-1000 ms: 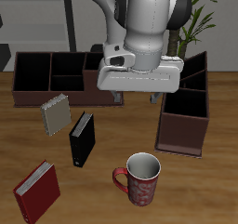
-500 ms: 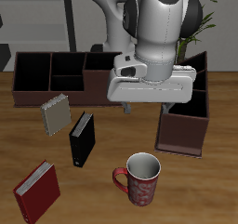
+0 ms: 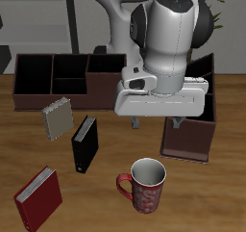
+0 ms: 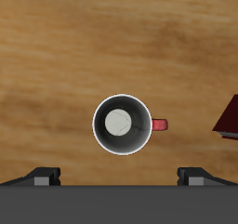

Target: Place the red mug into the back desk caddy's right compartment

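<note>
While I scan across the table, I see the back desk caddy (image 3: pixel 58 75) at the rear. Nearer the front edge stands the red mug (image 3: pixel 145 185), upright on bare wood, floral-speckled, light grey inside, loop handle out sideways. Above it hangs my gripper (image 3: pixel 157 123), fingers spread wide, holding nothing.

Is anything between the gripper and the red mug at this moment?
Nothing visible. The gripper hangs open above the red mug, which stands upright on bare table. In the wrist view only wood surrounds the mug; the books lie off to the side.
</note>
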Tool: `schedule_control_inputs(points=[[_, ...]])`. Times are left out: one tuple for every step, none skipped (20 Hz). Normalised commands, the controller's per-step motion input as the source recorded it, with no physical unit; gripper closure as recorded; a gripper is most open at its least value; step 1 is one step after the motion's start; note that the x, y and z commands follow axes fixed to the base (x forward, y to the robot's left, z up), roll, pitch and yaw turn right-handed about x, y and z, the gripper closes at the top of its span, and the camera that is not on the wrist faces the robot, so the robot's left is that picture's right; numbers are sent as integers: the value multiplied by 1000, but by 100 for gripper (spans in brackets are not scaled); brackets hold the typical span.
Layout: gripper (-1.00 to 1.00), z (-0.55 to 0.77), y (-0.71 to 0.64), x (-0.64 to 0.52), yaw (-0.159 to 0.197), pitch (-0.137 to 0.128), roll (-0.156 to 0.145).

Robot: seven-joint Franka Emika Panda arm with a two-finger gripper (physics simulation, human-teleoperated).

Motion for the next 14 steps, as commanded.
schedule_control_inputs(points=[[-100, -183, 72, 193, -120, 45, -15], [-100, 24, 91, -61, 0, 0, 0], [-100, -206, 213, 226, 38, -52, 53], [-100, -126, 74, 139, -4, -97, -77], [-100, -222, 154, 192, -58, -10, 66], [-100, -248, 86, 182, -60, 7, -24], [-100, -166, 94, 100, -16, 10, -19], [-100, -471, 337, 272, 35, 27, 21], [-100, -258, 200, 79, -28, 14, -26], [-100, -154, 143, -1, -15, 19, 36], [-100, -301, 315, 114, 48, -8, 21], [-100, -182, 196, 63, -2, -2, -5], [-100, -186, 275, 62, 27, 15, 97], [-100, -148, 60, 70, 26, -26, -71]])
